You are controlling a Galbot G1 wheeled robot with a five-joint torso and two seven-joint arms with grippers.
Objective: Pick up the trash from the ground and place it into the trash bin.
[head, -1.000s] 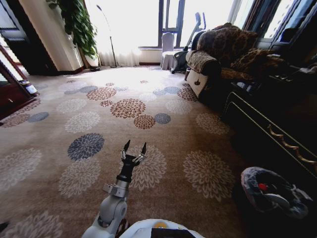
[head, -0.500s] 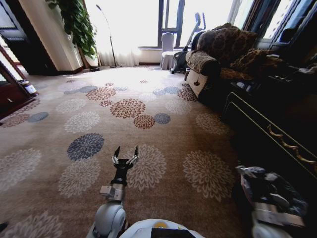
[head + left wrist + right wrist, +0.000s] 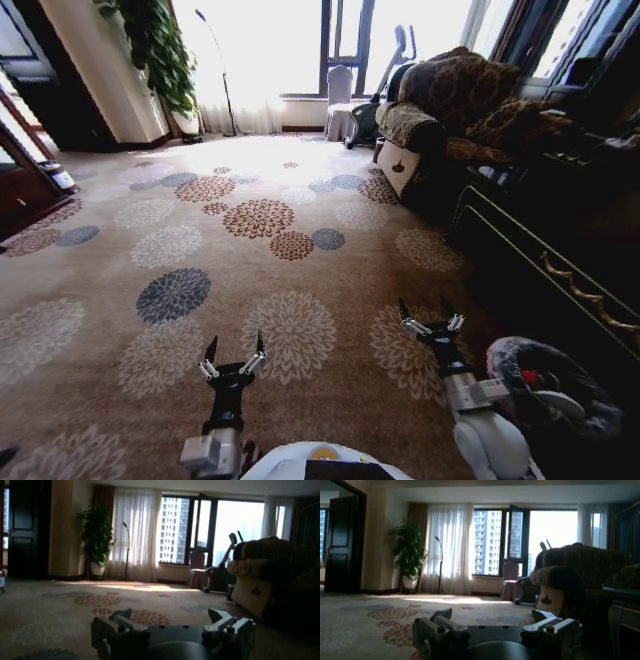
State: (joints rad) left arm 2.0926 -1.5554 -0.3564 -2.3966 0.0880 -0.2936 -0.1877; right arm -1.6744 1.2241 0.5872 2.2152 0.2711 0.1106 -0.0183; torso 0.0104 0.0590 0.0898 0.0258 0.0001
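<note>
No legible text, label, brand, number or sign anywhere.

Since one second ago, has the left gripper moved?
Yes. The left gripper has drawn back toward the robot, off the pale carpet flower it hung over.

A home living room, shown by flower-patterned carpet (image 3: 250, 250) underfoot, a patterned armchair (image 3: 440, 110) at 1 o'clock, tall sheer-curtained windows (image 3: 270, 45) at 12 facing high-rise blocks, a leafy potted plant (image 3: 155, 45) at 11, and a dark wooden cabinet (image 3: 545, 260) at 3
</note>
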